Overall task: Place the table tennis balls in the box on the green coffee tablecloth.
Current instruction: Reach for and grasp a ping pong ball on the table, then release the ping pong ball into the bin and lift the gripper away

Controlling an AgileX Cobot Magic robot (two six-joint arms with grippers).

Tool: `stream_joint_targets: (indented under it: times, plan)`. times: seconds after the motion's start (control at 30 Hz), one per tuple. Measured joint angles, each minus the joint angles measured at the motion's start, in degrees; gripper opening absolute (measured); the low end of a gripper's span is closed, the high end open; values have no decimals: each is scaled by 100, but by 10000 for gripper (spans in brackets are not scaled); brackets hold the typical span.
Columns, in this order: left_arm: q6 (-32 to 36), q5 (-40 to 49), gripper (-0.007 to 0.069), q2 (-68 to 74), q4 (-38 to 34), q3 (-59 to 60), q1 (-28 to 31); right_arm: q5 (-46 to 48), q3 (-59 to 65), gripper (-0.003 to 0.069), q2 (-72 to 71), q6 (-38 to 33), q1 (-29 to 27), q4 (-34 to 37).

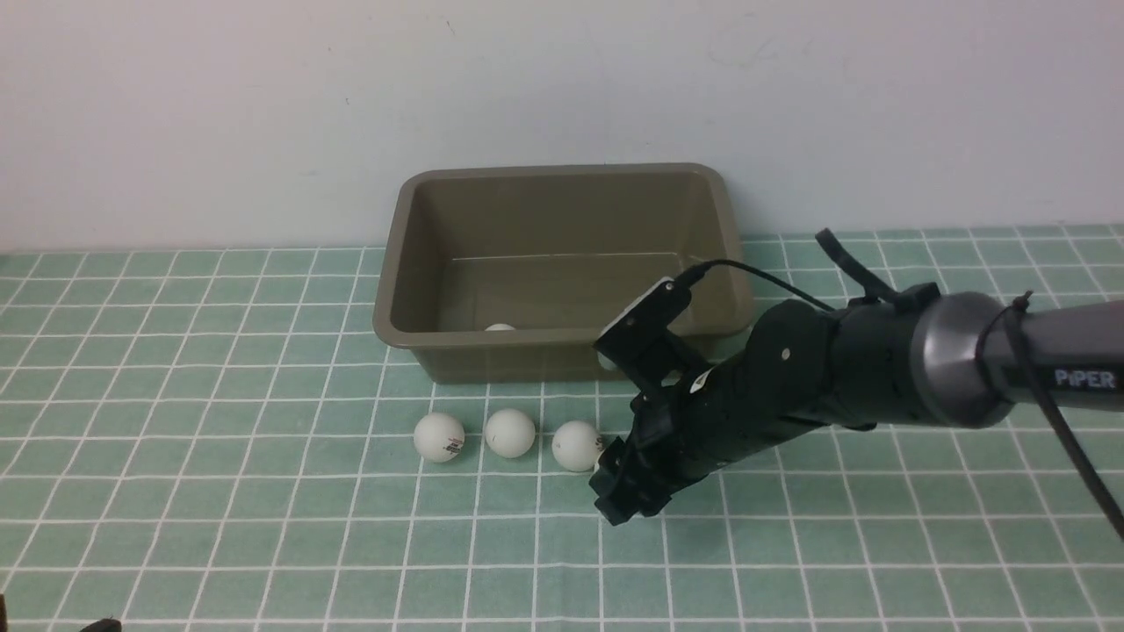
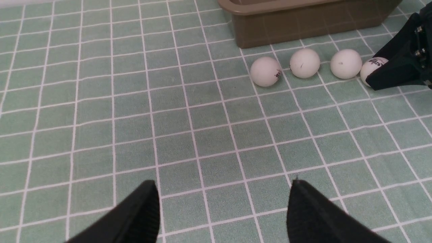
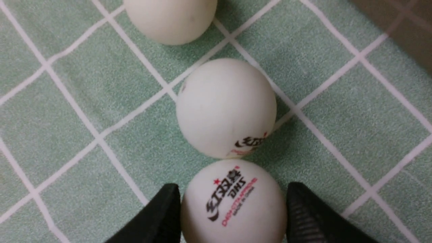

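At the centre of the front view, the box [image 1: 562, 171] is seen on the green coffee tablecloth [image 1: 176, 351], with one table tennis ball [image 1: 500, 328] already inside by its near wall. Three table tennis balls [image 1: 509, 432] are lined up on the cloth just below the box in the frame. A fourth is almost hidden behind the right gripper [image 1: 615, 491], which is set low at the row's right end. "PiPER" can be read on the right arm [image 1: 1084, 379] at the right edge. One ball of five is judged delivered; four remain.

Across the left wrist view, the left gripper [image 2: 222, 216] is shown spread and empty, well apart from the row. The end ball [image 2: 373, 67] is seen between the right gripper's jaws, its print too small to read.

Within the right wrist view, the end ball [image 3: 234, 202] is pinched, a finger against each side, apparently not yet lifted. A red star, Chinese characters, "DHS" and "MADE IN CHINA" are printed on it. Part of the same mark is carried by its neighbour [image 3: 226, 108].
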Motion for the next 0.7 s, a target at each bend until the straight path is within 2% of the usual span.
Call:
stream_joint_targets:
  times: [0.27, 0.5, 0.57, 0.7]
  plan:
    - [0, 0, 457, 0, 0, 0, 0, 221, 0, 363, -309, 151, 0, -518]
    - [0, 0, 457, 0, 0, 0, 0, 858, 0, 363, -1356, 550, -41, -1299]
    - [0, 0, 457, 0, 0, 0, 0, 833, 0, 363, -1521, 574, -47, -1384]
    - [0, 5, 457, 0, 0, 0, 0, 19, -2, 363, -1739, 606, -144, -1498]
